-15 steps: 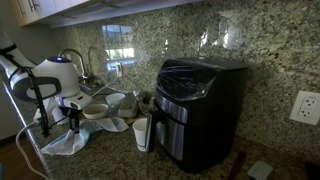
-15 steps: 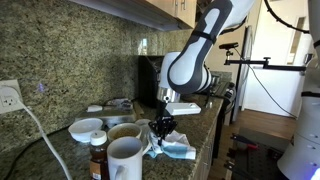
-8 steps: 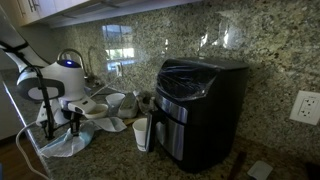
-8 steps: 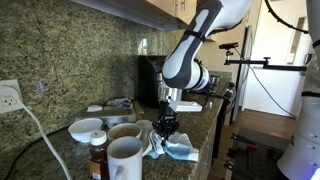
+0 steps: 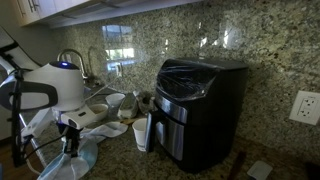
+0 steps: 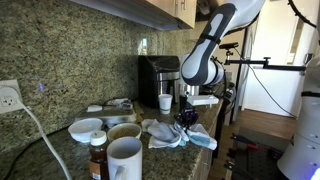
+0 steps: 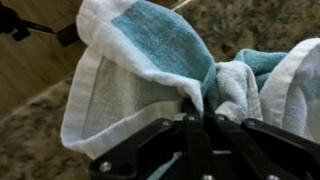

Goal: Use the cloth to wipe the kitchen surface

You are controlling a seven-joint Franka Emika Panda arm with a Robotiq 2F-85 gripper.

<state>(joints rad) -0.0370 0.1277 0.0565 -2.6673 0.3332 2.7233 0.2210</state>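
The cloth (image 6: pixel 172 134) is a white and teal towel spread on the granite kitchen surface (image 6: pixel 70 160) near its front edge. It also shows in an exterior view (image 5: pixel 72 160) and fills the wrist view (image 7: pixel 150 60). My gripper (image 6: pixel 186 121) points down onto the cloth and is shut on a bunched fold of it (image 7: pixel 203 105). In an exterior view the gripper (image 5: pixel 70 143) is at the counter's near corner.
Bowls (image 6: pixel 86 128) and a white mug (image 6: pixel 124 160) stand by the cloth, with a bottle (image 6: pixel 98 160) beside them. A black air fryer (image 5: pixel 195 110), a white cup (image 5: pixel 142 132) and a sink faucet (image 5: pixel 70 58) are along the counter. A wall outlet (image 5: pixel 304 107) is at the far end.
My gripper has dragged the cloth across the counter toward its front edge, away from the bowls. The cloth now lies more spread out.
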